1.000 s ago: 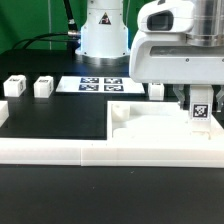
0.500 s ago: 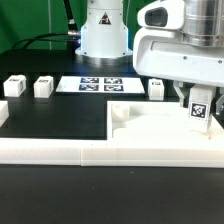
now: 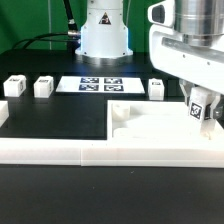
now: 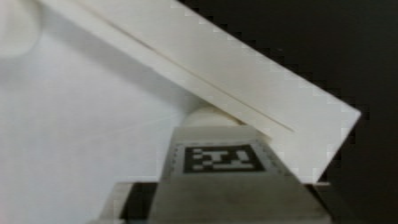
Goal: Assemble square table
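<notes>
Black counter [image 3: 50,125], carrying everything listed here. White arm [image 3: 185,45], one, reaching down on the exterior view's right; its base [image 3: 103,30] stands at the far middle. Square tabletop [image 3: 150,128], white, one, lying flat on the counter right of centre, with its near edge against the border rail; the raised rim shows along the far side, with a corner socket [image 3: 120,113] at the far corner on the exterior view's left. Border rail [image 3: 70,151], long and white, one, running across the front of the counter. Marker board [image 3: 100,84], flat and white with black tags, lying well behind the tabletop. Tool [image 3: 199,103], one, jaws narrowed onto the held leg [image 3: 200,112], a small white block whose tag faces the exterior camera. It is slightly tilted, at the tabletop's end on the exterior view's right. In the wrist view the same block [image 4: 221,158] sits close beside the angled rim [image 4: 231,95]; whether its lower end touches the tabletop cannot be told. Loose legs, three, small white blocks lying on their sides on the counter: first leg [image 3: 14,87] and second leg [image 3: 43,87] close together at the far left, and third leg [image 3: 157,89] just beyond the tabletop's far edge, near the marker board's right end.
</notes>
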### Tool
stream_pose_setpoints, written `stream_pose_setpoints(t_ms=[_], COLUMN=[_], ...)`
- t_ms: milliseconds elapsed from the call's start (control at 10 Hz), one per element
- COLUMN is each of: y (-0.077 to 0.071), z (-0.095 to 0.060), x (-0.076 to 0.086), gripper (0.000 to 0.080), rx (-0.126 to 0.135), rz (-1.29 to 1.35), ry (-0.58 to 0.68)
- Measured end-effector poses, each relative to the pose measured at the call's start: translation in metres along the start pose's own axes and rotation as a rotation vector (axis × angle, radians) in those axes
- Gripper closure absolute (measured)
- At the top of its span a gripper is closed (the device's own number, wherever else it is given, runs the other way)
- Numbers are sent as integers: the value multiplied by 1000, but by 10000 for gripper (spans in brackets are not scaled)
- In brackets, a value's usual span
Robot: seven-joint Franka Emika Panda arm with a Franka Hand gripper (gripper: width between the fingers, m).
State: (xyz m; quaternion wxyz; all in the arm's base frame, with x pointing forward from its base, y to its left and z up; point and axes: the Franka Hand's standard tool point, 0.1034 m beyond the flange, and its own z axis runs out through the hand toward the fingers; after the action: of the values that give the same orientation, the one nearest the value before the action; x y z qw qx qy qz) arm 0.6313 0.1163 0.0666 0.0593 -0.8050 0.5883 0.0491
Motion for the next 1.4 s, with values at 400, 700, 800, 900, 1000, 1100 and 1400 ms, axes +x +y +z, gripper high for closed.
stream_pose_setpoints(t_ms=[400, 700, 800, 900, 1000, 1100, 1400], y=[-1, 0, 0, 0, -2, -2, -1], z=[2, 1, 0, -1, -1, 0, -2], x=[-6, -8, -5, -9, -17, -18, -9], gripper=[512, 234, 234, 165, 154, 154, 151], rx=[23, 4, 4, -10, -27, -25, -63], rz=[169, 7, -174, -327, -472, -505, -918], ry=[-5, -11, -7, 21, 50, 43, 76])
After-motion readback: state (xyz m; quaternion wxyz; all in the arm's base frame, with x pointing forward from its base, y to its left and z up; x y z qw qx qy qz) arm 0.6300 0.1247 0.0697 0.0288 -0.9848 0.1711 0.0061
